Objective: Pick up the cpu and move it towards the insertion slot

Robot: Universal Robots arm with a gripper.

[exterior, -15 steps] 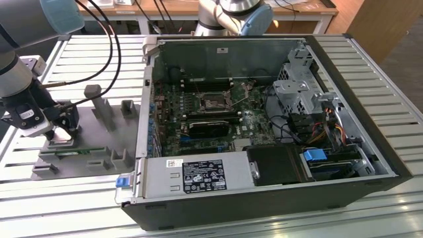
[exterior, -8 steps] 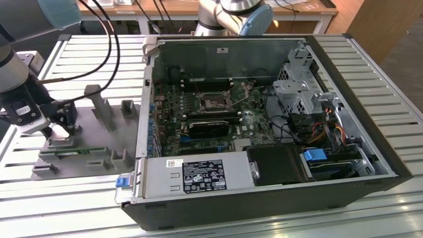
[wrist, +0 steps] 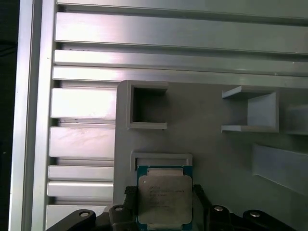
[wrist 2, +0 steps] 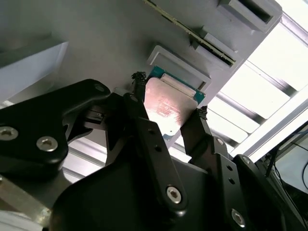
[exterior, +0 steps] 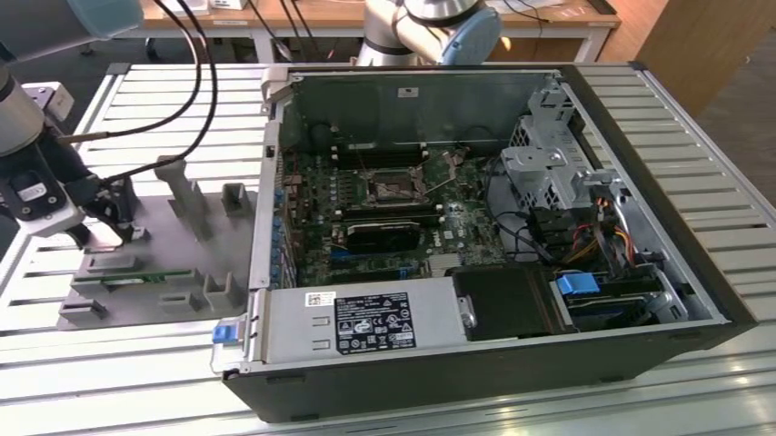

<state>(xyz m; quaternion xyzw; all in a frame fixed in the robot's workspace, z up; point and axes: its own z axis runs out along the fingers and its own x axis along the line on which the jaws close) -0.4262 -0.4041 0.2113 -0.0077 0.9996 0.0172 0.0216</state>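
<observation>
Worktop slats carry an open computer case and, at the exterior view's left, a grey tray; the insertion slot sits on the case's motherboard. Over the tray the pincer grips the cpu by two opposite edges, well apart from that slot.

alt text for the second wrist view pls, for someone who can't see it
The black gripper clasps the cpu, a small square chip with a shiny silver top and green rim, by two opposite edges. Behind it lies the grey tray with raised holders, and past the tray a pale slatted table.
</observation>
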